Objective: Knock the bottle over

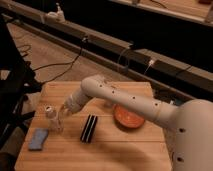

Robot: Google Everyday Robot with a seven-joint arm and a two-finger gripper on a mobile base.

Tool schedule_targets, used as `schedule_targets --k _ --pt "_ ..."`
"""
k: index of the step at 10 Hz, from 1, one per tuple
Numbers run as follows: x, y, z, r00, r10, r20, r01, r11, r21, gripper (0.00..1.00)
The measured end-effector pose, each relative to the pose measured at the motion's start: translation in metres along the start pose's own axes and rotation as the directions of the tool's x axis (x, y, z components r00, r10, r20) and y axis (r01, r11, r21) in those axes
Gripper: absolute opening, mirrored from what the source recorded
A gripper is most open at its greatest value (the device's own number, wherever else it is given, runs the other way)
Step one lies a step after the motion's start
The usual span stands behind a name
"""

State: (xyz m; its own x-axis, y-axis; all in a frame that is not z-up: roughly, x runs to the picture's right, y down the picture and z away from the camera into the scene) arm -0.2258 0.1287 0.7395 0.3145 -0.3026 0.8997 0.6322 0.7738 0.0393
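The small pale bottle [53, 119] with a round light cap stands upright near the left side of the wooden table [115, 155]. My gripper [65, 109] is at the end of the white arm [125, 100], which reaches in from the right. It sits low over the table, just right of the bottle's upper part, very close to it or touching it.
A black ribbed object [89, 128] lies just right of the bottle. An orange bowl [129, 116] sits further right, partly under the arm. A blue sponge [38, 139] lies at the front left. Cables and a dark rail run behind the table.
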Motion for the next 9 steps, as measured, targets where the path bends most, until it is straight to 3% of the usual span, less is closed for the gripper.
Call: schedule_targets --k 2,4,5,7,8,9 --pt "-0.017 -0.011 0.015 0.994 -0.041 0.097 0.041 0.999 0.000 0.00" --pt "-0.023 -0.032 0.023 0.986 -0.070 0.150 0.063 0.997 0.047 0.00" --pt "-0.019 -0.051 0.026 0.985 -0.087 0.148 0.071 0.992 0.107 0.00" --pt "-0.002 -0.074 0.020 0.990 -0.100 0.096 0.079 0.976 0.202 0.00" --pt "0.006 -0.080 0.014 0.992 -0.100 0.073 0.080 0.969 0.233 0.00" --pt "0.007 -0.082 0.014 0.992 -0.102 0.070 0.082 0.968 0.238 0.05"
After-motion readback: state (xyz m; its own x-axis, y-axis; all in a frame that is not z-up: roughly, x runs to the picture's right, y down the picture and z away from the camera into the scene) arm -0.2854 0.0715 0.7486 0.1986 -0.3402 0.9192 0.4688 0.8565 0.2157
